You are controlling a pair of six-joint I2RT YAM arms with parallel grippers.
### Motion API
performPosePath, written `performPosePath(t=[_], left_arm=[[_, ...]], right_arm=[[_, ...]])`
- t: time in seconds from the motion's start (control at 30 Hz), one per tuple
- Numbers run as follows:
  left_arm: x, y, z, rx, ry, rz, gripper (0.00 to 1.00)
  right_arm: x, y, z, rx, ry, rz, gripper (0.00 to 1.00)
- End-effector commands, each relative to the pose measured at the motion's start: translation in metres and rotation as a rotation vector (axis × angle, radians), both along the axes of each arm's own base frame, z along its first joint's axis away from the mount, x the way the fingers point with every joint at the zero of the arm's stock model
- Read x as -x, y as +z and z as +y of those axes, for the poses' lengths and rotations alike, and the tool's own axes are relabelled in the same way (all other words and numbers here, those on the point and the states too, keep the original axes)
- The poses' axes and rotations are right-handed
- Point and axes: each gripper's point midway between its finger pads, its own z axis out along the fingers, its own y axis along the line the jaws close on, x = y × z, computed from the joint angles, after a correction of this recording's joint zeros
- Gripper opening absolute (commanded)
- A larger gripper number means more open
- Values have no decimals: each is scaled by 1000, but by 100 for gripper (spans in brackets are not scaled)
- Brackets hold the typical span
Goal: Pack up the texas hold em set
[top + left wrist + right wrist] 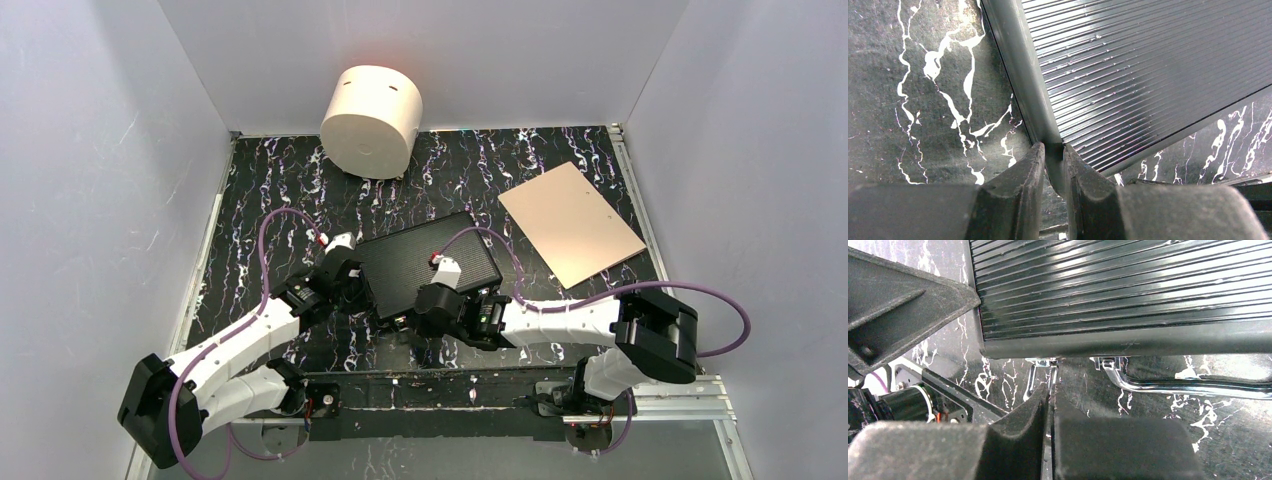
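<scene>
Left fingers (355,284) in the overhead view sit at the left edge of the closed black briefcase (420,255), which lies flat and slightly askew in the middle of the marbled black surface (470,165). The right fingers (437,292) are at its near long edge. A cream cylinder (370,120) stands well apart by the back wall, and a tan board (570,222) lies near the case's right end without touching it. From the left wrist, the left fingers (1040,155) are clenched on the grey rim of the briefcase (1148,65) close to a corner. The rim runs down between the two tips, and the ribbed lid spreads away up and to the right. From the right wrist, the right fingers (1045,400) are pressed together, tips just below the front edge of the briefcase (1123,285) and right under a small metal latch (1040,362). Whether a thin tab of that latch is nipped between them I cannot tell. The chrome handle (1193,388) is attached to the case's front side just right of the tips.
</scene>
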Motion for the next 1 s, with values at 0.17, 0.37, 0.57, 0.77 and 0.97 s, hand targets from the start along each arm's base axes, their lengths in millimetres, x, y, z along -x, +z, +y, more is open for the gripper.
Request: performPosePath(t=[0.17,0.37,0.57,0.77,0.97], left_arm=[[21,-21,28,-116,20,78,18],[21,-20,28,-115,21,76,18],[21,-20,28,-117,23,76,18],[19,-18,27,-120,10,71,18],[14,-5,26,-127,-4,45,19]], right_arm=[[6,-15,3,-5,15,18,4],[7,-22,1,3,5,30,1],[7,-29,3,21,19,26,1],[-4,-27,16,40,54,-44,1],[-14,-10,28,16,52,-103,1]])
